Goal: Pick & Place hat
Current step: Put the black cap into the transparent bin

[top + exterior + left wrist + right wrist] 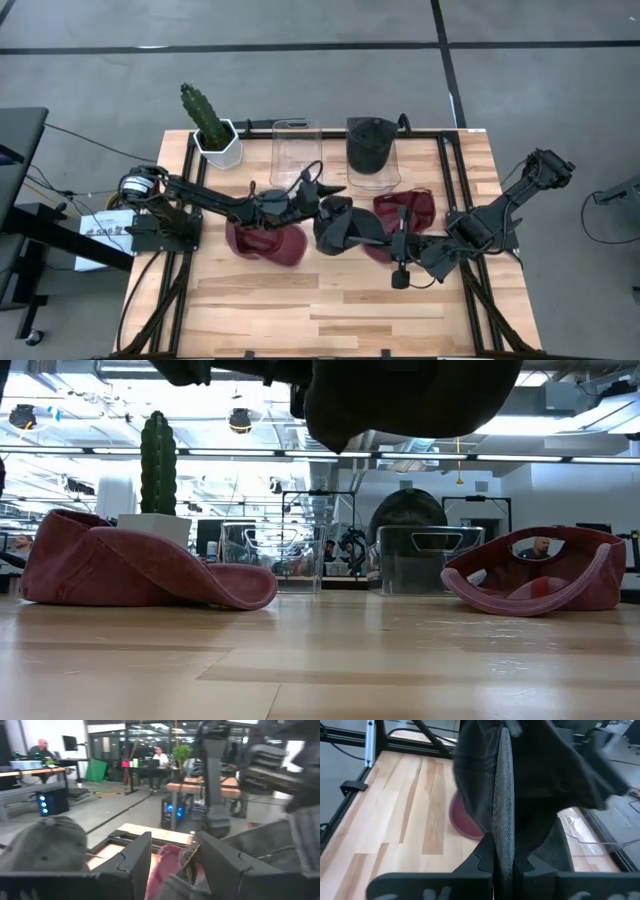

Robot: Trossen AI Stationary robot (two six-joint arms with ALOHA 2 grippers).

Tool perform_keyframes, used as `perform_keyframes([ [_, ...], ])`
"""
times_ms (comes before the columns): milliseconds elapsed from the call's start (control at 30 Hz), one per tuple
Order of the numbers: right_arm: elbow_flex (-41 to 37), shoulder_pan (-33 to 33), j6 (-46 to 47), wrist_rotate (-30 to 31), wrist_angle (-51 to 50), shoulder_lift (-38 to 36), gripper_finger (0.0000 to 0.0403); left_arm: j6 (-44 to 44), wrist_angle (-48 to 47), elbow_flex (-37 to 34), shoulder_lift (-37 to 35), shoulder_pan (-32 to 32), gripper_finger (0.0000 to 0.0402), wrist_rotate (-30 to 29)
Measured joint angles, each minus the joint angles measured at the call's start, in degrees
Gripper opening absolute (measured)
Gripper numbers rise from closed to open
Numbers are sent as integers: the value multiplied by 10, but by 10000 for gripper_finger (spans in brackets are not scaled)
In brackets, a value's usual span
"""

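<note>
Holding the dark hat [340, 225] aloft mid-table, right gripper [502, 865] is clamped on its edge; left gripper [318, 186] is part open alongside, probably for handover.

Dark grey hat [340, 225] – woven fabric texture in right wrist view. Two maroon hats [265, 243] [405, 212]. Table [330, 310] light wood, plank stripes, black frame. Green cactus [203, 112] in white pot [219, 146]. Clear bins [295, 150] – one holds a black hat [370, 143]. Arms black.
</note>
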Motion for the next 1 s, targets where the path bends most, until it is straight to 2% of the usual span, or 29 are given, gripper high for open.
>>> perform_keyframes([
  [100,0,-1,-6,12,1,0,1,1,-29,1,-2,-16,158,-3],
  [300,0,4,-15,11,18,0,1,6,-93,1,-2,-16,158,-91],
  [500,0,3,-15,4,21,0,1,16,-81,4,-2,6,158,-94],
  [533,0,3,-15,5,21,0,1,15,-80,6,-2,10,158,-83],
  [700,0,-2,-15,11,21,0,1,21,-75,13,-2,18,158,47],
  [1000,0,-8,-10,10,16,0,1,86,-98,13,-2,-10,158,53],
])
